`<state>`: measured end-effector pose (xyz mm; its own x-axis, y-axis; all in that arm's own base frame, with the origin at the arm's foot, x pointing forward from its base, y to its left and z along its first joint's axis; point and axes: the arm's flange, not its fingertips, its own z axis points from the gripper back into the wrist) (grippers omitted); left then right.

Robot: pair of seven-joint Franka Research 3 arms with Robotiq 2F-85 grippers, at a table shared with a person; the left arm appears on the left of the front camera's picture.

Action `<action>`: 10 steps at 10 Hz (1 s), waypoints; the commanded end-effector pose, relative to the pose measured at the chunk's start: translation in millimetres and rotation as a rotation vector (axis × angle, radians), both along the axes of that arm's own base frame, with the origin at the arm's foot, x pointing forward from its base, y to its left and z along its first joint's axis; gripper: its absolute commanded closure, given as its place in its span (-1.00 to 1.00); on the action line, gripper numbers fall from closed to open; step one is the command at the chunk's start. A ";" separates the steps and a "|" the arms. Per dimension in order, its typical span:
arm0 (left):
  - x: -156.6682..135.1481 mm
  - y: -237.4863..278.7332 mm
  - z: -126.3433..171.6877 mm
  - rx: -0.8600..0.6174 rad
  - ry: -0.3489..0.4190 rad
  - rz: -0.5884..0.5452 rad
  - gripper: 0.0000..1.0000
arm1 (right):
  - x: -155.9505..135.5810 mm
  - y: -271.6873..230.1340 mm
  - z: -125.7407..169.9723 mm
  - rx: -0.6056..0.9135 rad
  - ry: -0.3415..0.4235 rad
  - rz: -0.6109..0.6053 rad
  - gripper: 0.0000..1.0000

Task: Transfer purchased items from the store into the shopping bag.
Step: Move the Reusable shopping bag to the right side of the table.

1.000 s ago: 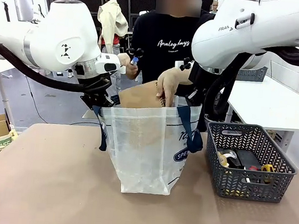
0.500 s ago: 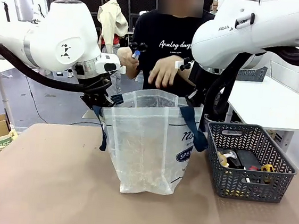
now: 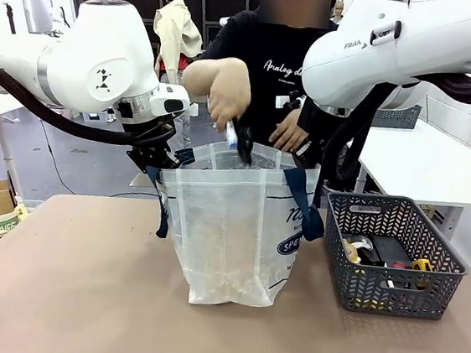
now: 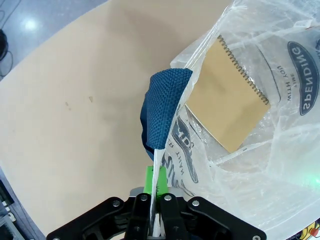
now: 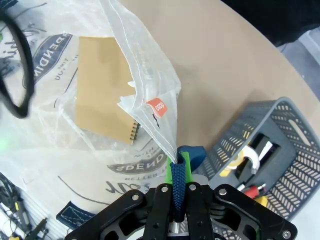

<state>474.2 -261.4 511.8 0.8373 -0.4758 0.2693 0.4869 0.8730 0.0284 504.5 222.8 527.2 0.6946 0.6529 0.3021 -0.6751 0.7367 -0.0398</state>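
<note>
- Step: loading under way. Left pincer (image 4: 155,175) was clenched on the bag (image 3: 230,226) rim, right pincer (image 5: 176,172) clenched on its blue strap (image 3: 302,202), and the mouth was spread open.
- Person's hand (image 3: 227,100) held a small dark item (image 3: 241,137) just over the mouth.
- Next, probably: item drops in. Pincers need to hold the mouth wide and steady.
- Bag: translucent whitish, navy print, upright on table (image 3: 71,294), just left of basket (image 3: 388,285).
- Tan spiral notebook (image 4: 227,107) lay inside the bag. Yellow and dark pieces (image 3: 379,252) sat in the basket.
</note>
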 end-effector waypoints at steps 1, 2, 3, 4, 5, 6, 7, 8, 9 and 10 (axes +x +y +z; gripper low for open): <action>0.3 1.1 -1.0 0.001 0.001 0.003 1.00 | 0.0 -1.2 -1.6 -0.001 0.002 -0.001 1.00; 0.3 1.1 -1.0 0.001 0.001 0.003 1.00 | 0.0 -1.2 -1.6 -0.001 0.002 -0.001 1.00; 0.3 1.1 -1.0 0.001 0.001 0.003 1.00 | 0.0 -1.2 -1.6 -0.001 0.002 -0.001 1.00; 0.3 1.1 -1.0 0.001 0.001 0.003 1.00 | 0.0 -1.2 -1.6 -0.001 0.002 -0.001 1.00; 0.3 1.1 -1.0 0.001 0.001 0.003 1.00 | 0.0 -1.2 -1.6 -0.001 0.002 -0.001 1.00; 0.3 1.1 -1.0 0.001 0.001 0.003 1.00 | 0.0 -1.2 -1.6 -0.001 0.002 -0.001 1.00; 0.3 1.1 -1.0 0.001 0.001 0.003 1.00 | 0.0 -1.2 -1.6 -0.001 0.002 -0.001 1.00; 0.3 1.1 -1.0 0.001 0.001 0.003 1.00 | 0.0 -1.2 -1.6 -0.001 0.002 -0.001 1.00; 0.3 1.1 -1.0 0.001 0.001 0.003 1.00 | 0.0 -1.2 -1.6 -0.001 0.002 -0.001 1.00; 0.3 1.1 -1.0 0.001 0.001 0.003 1.00 | 0.0 -1.2 -1.6 -0.001 0.002 -0.001 1.00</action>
<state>474.2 -261.3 511.8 0.8374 -0.4756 0.2693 0.4868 0.8730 0.0282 504.5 222.8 527.2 0.6947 0.6529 0.3019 -0.6751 0.7367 -0.0398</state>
